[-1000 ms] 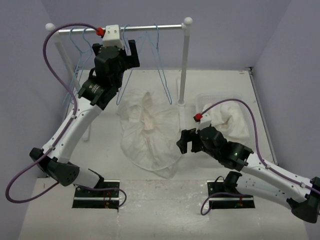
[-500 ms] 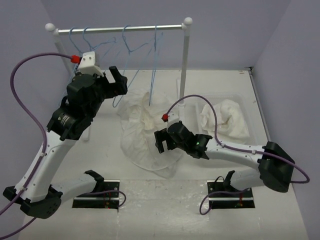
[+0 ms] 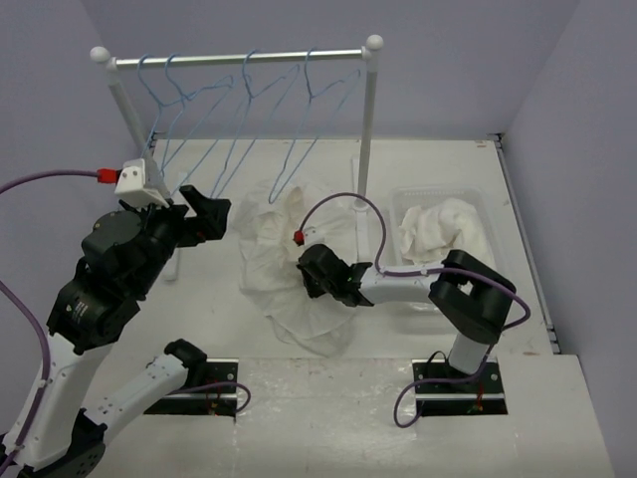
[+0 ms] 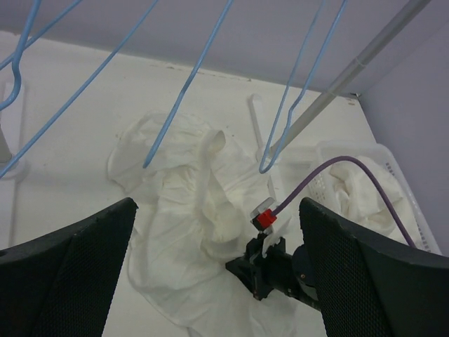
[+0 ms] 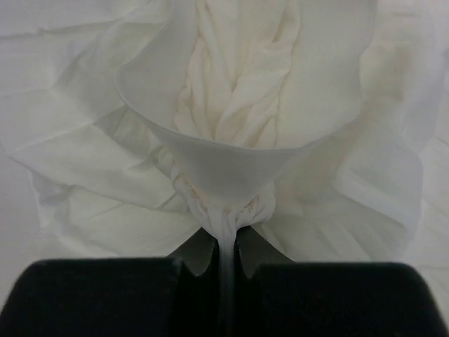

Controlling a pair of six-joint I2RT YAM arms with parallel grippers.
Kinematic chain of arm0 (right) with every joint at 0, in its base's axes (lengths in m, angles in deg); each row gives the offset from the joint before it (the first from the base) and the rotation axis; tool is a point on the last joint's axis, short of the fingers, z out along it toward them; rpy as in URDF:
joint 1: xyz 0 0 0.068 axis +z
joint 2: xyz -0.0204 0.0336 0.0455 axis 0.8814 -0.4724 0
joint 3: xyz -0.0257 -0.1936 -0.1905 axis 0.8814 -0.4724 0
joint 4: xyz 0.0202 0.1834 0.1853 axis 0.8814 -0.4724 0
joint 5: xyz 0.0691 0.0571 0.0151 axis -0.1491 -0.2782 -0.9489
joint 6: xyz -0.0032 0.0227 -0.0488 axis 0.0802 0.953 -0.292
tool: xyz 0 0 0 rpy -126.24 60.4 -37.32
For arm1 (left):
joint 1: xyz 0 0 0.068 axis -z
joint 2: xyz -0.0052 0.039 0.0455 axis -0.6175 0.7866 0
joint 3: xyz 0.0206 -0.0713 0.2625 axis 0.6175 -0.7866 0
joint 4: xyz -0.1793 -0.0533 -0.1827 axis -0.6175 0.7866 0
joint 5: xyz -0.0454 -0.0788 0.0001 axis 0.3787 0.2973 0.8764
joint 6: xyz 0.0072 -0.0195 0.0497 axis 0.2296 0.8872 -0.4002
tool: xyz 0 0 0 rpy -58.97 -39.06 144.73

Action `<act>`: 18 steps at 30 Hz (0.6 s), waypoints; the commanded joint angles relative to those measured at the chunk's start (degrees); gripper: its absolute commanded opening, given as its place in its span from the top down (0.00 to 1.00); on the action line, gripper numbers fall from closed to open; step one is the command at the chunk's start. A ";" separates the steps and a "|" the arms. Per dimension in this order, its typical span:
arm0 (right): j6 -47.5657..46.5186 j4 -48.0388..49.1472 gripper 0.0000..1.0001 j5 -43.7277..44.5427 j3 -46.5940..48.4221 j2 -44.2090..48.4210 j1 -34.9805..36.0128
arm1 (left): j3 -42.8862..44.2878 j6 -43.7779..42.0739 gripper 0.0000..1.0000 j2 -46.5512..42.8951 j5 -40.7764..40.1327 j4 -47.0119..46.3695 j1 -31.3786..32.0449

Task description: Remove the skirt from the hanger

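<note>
Down on the white counter [image 3: 328, 398] the skirt [image 3: 274, 269] lies crumpled, clear of the bare blue hanger [image 4: 191, 78] on the rack [image 3: 239, 58], so the job looks done, my right gripper [image 5: 224, 256] pinching a fold, my left gripper [image 3: 204, 217] spread wide.

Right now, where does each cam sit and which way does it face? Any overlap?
Top external: above and behind the bases, looking down on rack, skirt and bin; both arms show, left gripper open, right gripper on the skirt.
Left wrist: high at left, looking down past hangers to the skirt; own open fingers at bottom corners.
Right wrist: low, against the skirt; own fingers pinch a fold.
Shared: top and left wrist both show the right gripper and bin.
</note>
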 commanded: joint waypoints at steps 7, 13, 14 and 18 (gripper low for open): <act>6.98 -11.79 1.00 8.43 -12.08 38.32 3.58 | -2.43 -2.73 0.00 -0.09 4.42 -3.18 0.06; 2.33 -27.71 1.00 22.00 -3.08 56.85 3.23 | -2.70 -4.93 0.00 0.35 5.04 -4.77 0.06; 0.58 -28.18 1.00 24.92 -1.57 58.78 2.88 | -2.69 -5.02 0.00 0.35 4.87 -4.94 0.06; -4.60 -28.18 1.00 27.51 6.34 60.11 -5.63 | -2.69 -5.37 0.00 0.26 4.60 -5.74 0.06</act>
